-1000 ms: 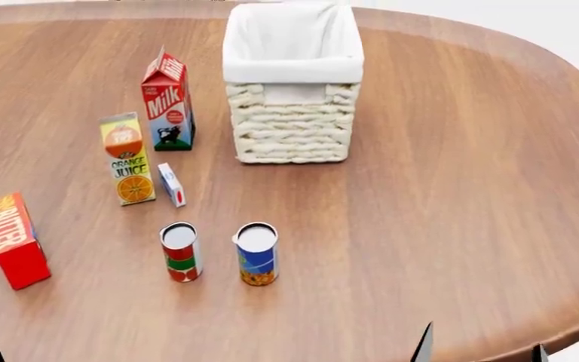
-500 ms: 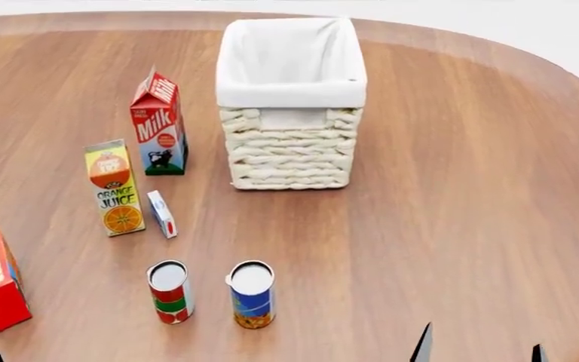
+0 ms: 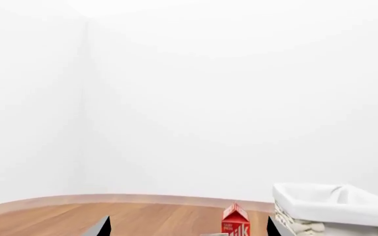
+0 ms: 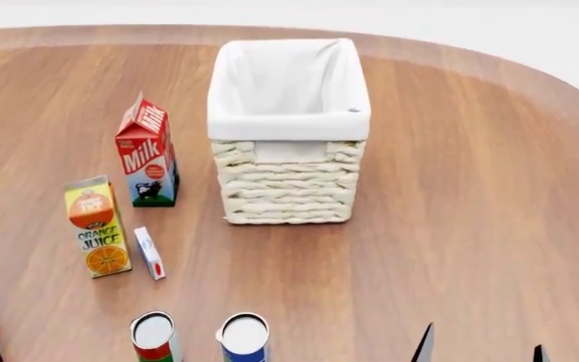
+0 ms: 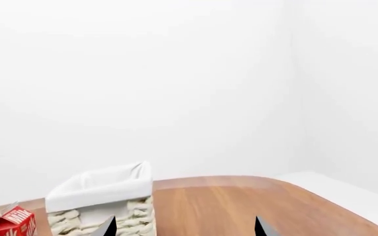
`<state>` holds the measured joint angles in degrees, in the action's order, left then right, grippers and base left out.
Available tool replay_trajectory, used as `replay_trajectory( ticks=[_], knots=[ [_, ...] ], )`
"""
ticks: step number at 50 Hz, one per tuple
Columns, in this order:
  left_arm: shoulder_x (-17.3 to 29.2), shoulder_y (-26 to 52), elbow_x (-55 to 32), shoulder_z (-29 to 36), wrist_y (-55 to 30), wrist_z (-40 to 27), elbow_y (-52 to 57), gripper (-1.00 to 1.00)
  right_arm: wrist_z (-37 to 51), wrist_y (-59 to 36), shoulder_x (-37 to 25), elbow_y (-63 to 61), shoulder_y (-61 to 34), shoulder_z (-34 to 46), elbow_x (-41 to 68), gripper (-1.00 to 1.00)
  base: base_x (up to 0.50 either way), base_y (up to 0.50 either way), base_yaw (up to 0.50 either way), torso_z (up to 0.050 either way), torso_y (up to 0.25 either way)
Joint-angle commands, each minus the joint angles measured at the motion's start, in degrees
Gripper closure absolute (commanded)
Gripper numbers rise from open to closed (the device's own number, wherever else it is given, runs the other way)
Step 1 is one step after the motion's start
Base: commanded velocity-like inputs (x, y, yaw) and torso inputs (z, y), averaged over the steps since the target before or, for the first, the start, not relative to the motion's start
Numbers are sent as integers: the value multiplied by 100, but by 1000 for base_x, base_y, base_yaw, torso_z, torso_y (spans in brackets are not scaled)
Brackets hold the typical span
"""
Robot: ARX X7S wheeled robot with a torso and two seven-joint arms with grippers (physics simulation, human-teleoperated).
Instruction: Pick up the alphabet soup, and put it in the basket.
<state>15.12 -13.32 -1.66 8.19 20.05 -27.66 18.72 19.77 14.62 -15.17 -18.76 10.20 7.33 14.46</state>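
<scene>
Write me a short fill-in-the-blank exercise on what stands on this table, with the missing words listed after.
1. The basket is lined with ____ cloth.
2. The carton nearest the basket reads ____.
3. The alphabet soup stands beside a can labelled red and ____.
4. The table is made of ____.

Missing words: white; Milk; green; wood

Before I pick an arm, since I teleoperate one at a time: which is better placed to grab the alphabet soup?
Probably right. The right gripper has both fingertips nearest the alphabet soup, with bare table between. The red-and-green can stands on the left gripper's side of it.
</scene>
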Motion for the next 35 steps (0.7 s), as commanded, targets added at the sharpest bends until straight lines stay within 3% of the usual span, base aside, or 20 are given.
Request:
replay_trajectory(
  ticks=[1,35],
  knots=[
    [24,-6,5,26,-2,-29,19,-100,32,17,-16,-10,1,-3,58,-100,129,-4,0,0,0],
    [87,2,-1,93,-33,-113,46,-100,79,69,-68,32,-11,91,55,-100,109,-11,0,0,0]
  ],
)
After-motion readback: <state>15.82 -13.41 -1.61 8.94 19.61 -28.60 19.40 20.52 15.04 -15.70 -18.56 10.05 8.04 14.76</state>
